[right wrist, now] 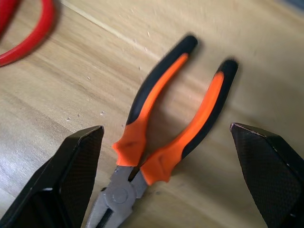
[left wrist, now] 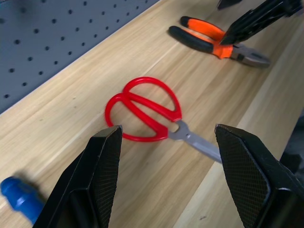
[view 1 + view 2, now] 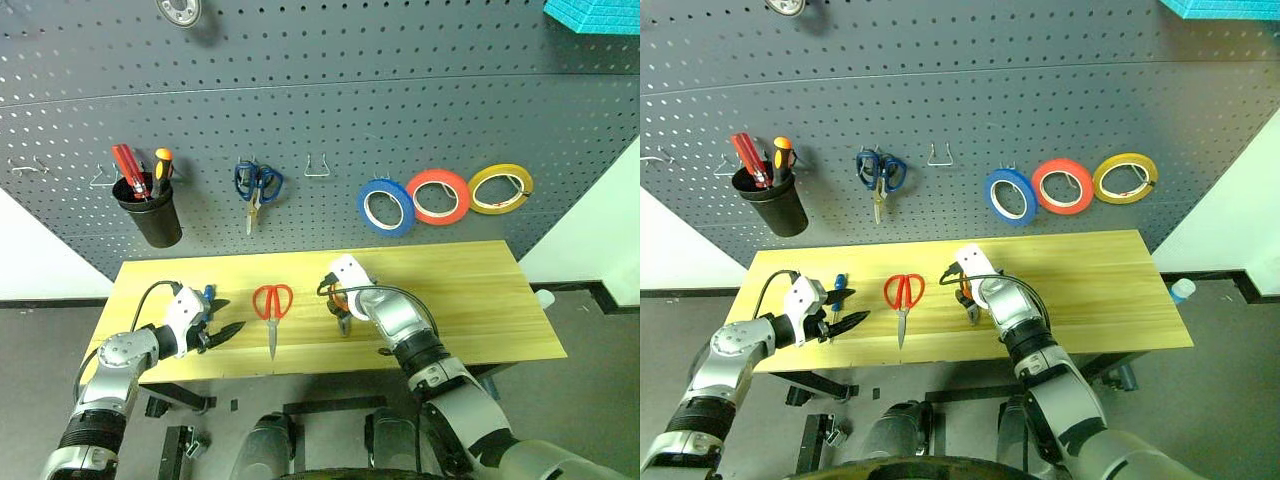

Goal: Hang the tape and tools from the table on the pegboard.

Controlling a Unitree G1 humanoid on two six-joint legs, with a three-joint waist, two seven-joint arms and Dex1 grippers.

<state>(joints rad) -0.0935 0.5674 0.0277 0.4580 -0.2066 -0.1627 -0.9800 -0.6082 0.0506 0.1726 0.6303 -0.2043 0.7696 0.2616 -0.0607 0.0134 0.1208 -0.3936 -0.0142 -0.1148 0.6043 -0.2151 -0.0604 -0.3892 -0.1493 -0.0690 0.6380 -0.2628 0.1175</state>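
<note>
Silver-grey jointed arms, white wrists, black cables, black textured fingers.

A workshop corner is shown: a big dark grey perforated pegboard with metal hooks is hung with blue-handled scissors, blue, red and yellow tape rolls, and a black cup of screwdrivers, above a light wooden workbench.

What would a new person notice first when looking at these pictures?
Probably the three tape rolls in a row on the pegboard: blue tape, red roll, yellow roll. Next, the red-handled scissors lying flat on the table, between the two arms. The right gripper is open directly over the orange-and-black pliers, its fingers on either side of them.
</note>
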